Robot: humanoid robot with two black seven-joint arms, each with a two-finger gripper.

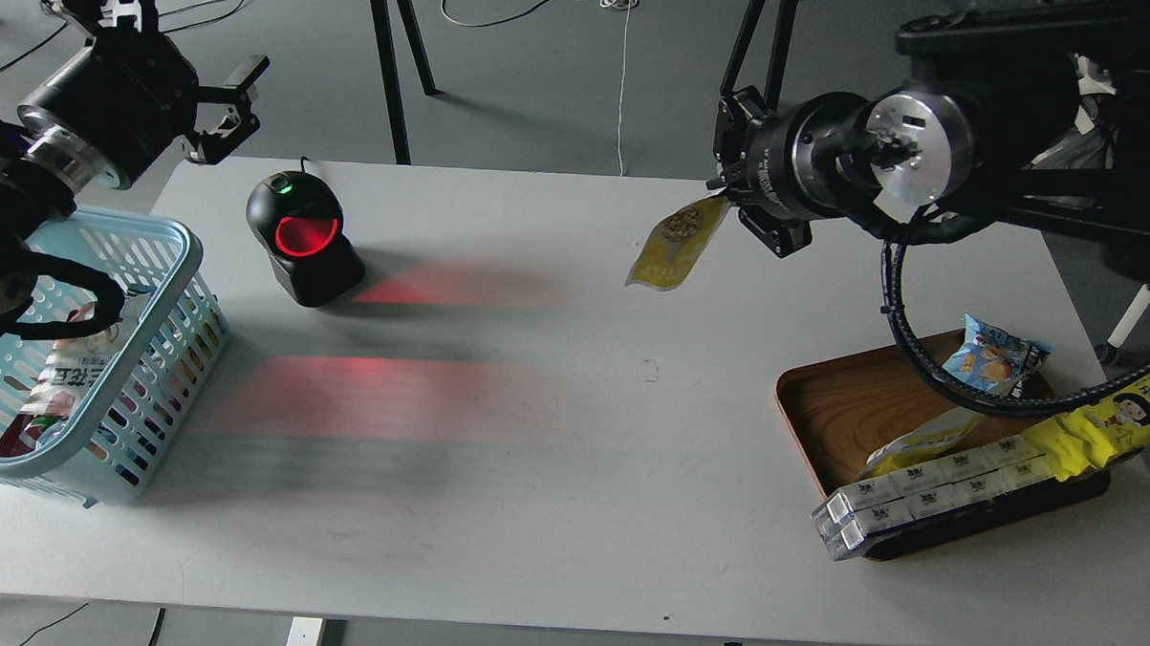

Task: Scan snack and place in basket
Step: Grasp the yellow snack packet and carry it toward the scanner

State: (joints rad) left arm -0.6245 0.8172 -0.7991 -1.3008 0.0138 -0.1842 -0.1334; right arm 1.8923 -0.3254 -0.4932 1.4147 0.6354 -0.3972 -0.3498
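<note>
Right gripper [732, 199], upper right of frame: 2 fingers clamped on the top edge of the snack [675, 242], which hangs tilted above the table [531, 474], right of centre. Scanner [301, 239], upper left, glows red. Left gripper [231, 105], upper left: fingers spread, grasping nothing, above the basket [171, 252] at left edge.
</note>
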